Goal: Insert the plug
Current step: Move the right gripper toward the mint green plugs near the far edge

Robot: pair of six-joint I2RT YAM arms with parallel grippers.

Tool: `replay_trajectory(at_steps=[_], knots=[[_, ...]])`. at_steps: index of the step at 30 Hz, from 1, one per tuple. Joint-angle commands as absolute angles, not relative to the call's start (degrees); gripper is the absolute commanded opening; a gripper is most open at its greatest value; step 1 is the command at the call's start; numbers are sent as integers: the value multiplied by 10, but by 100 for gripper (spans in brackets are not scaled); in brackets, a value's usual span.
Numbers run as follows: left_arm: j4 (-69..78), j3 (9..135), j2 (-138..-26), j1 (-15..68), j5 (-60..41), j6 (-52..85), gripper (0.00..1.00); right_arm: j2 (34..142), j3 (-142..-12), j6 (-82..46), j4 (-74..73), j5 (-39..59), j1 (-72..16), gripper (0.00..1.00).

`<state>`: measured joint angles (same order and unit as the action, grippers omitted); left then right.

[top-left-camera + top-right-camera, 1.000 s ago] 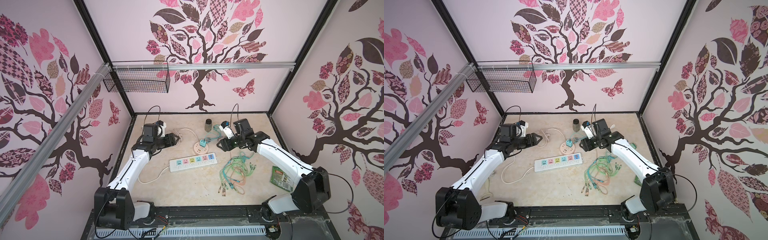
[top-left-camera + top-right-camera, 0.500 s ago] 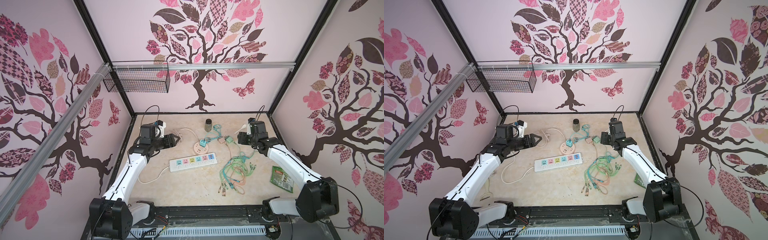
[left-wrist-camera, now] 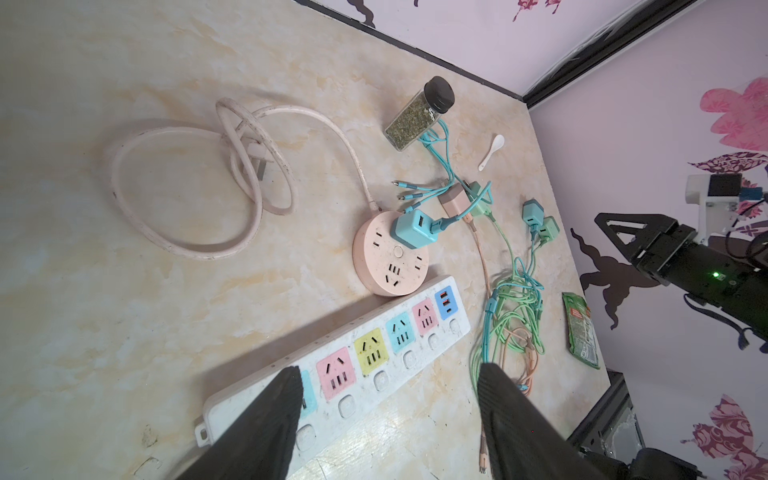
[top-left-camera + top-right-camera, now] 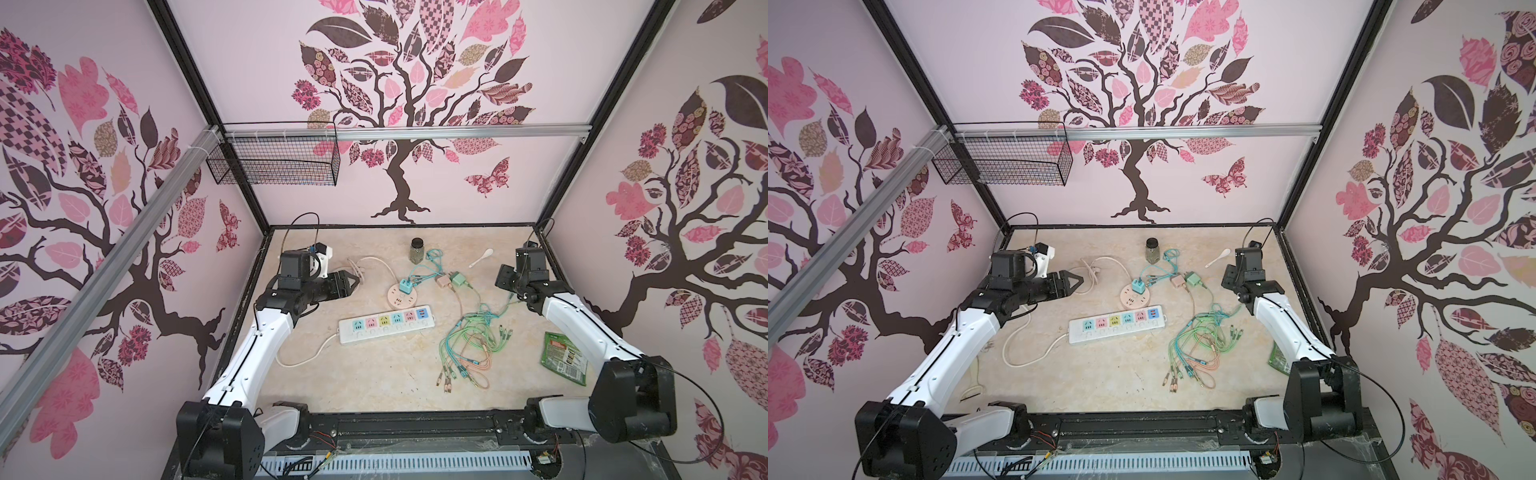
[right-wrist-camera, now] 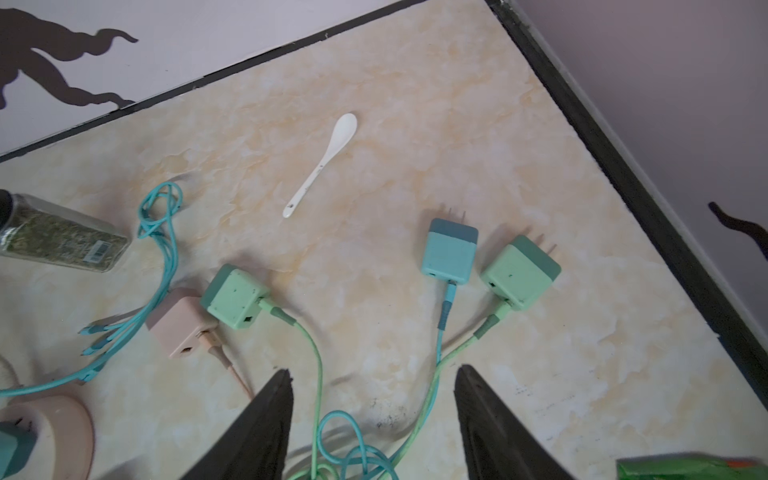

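Open and empty, the right gripper [image 5: 372, 372] hangs over the table [image 5: 457, 124] with its two dark fingers [image 5: 257, 424] spread wide and nothing between them. Just ahead of its fingertips lie two loose plugs, a blue plug [image 5: 449, 253] and a green plug [image 5: 519, 272], close side by side. Both lie flat with their prongs pointing away from the gripper and their cords trailing back under it. A little farther out to one side, a second green plug [image 5: 237, 297] rests against a pink plug [image 5: 180, 328]. Beyond the plugs lies a white spoon [image 5: 322, 164], and past the pink one stands a spice jar [image 4: 417, 250]. Well across from this gripper, the left gripper [image 3: 388, 374] is raised off the table, its fingers likewise wide apart and holding nothing. Between the two grippers sits a round socket [image 4: 402, 296] with a second blue plug [image 3: 413, 228] already seated in it. A long power strip [image 4: 386, 324] lies just beside the socket. A tangle of cables [image 4: 469, 349] spreads on the near side of the right gripper, left of its arm, and a green packet [image 4: 565, 357] lies nearer the front beside that arm.
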<state>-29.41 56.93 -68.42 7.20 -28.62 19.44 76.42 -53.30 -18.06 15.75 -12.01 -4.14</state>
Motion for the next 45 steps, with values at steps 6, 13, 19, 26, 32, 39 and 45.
replay_trajectory(at_steps=[6, 13, 19, 26, 32, 39, 45], knots=[[-297, 553, -652, 71, -293, 208, 70, 771, -513, -209, 118, -133, -16, 62], [-294, 531, -627, 71, -284, 223, 70, 788, -489, -242, 87, -135, 14, 57], [-294, 526, -624, 70, -281, 219, 70, 827, -487, -251, 69, -128, 50, 56], [-294, 530, -635, 70, -280, 211, 70, 894, -506, -264, 65, -122, 90, 56], [-285, 527, -642, 70, -278, 209, 70, 942, -531, -261, 64, -111, 116, 58], [-281, 523, -650, 70, -277, 205, 70, 1000, -575, -252, 75, -102, 128, 58], [-281, 518, -648, 70, -277, 205, 70, 1034, -602, -253, 85, -95, 129, 57]])
